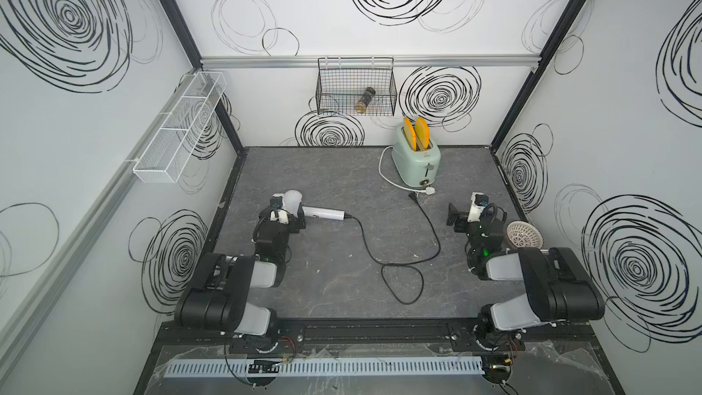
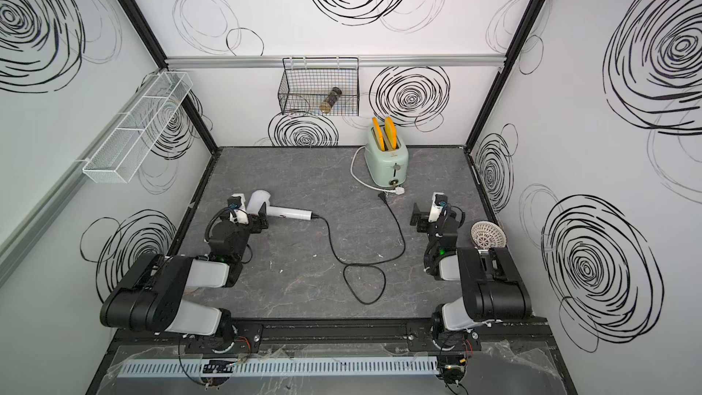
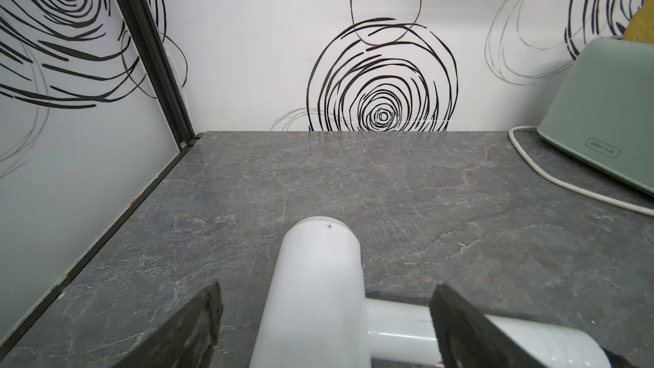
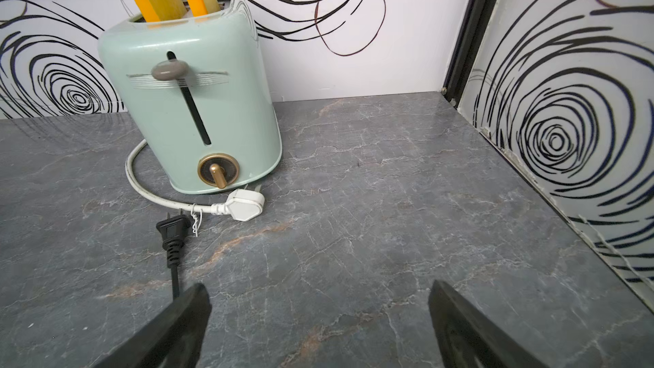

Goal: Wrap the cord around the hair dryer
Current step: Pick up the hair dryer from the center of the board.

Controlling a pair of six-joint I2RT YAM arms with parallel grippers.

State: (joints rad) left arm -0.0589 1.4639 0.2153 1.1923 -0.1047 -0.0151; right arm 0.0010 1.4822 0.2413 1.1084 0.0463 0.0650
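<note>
The hair dryer lies on the counter, its head between the wide-spread jaws of the left end effector, ungripped. The cord trails loose in a loop, its plug near the toaster. The right end effector hangs wide and empty.

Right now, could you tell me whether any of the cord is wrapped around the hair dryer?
No: the cord trails loose from the hair dryer's handle end across the table, with no turn around it.
</note>
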